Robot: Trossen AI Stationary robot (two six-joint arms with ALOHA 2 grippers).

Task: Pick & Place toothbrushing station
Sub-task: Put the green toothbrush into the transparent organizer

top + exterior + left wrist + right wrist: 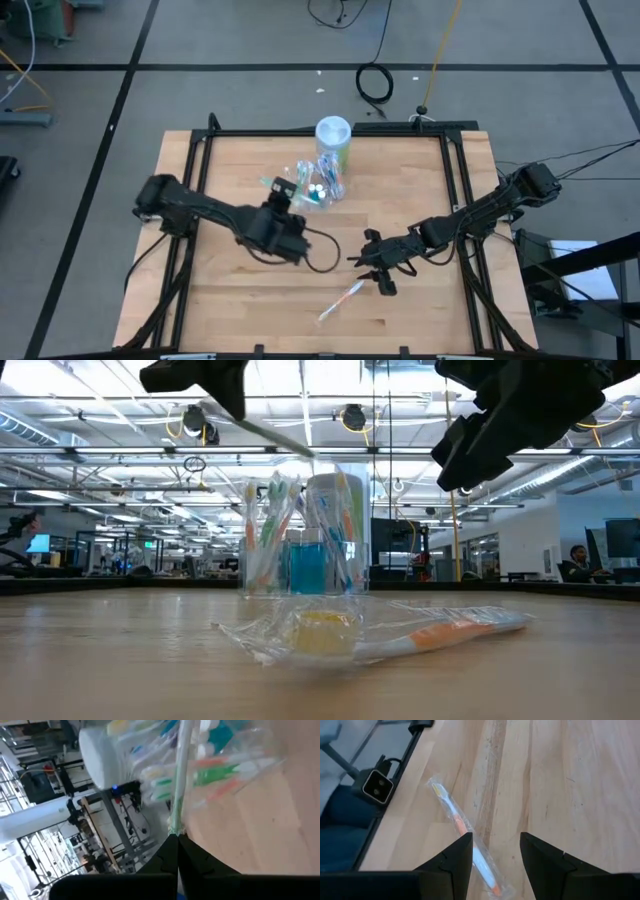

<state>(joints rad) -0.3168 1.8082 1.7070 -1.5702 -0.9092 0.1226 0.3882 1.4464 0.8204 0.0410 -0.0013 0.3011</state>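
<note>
High view: the left gripper (287,200), clamped on a green toothbrush (271,184), sits beside the clear cup (331,172). The right gripper (378,270), fingers apart, hovers above the wrapped toothbrush (341,301) lying diagonally near the table's (230,300) front edge.

Right wrist view: that wrapped toothbrush (465,845) lies just ahead, open wood around.

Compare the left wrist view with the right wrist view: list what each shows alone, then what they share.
Left wrist only: the left claw shut on a slim green-and-white toothbrush, with the clear cup of pastel toothbrushes and a white cylinder behind. Right wrist only: the open right claw above a wrapped orange-and-white toothbrush lying flat. Both: the wooden tabletop.
</note>
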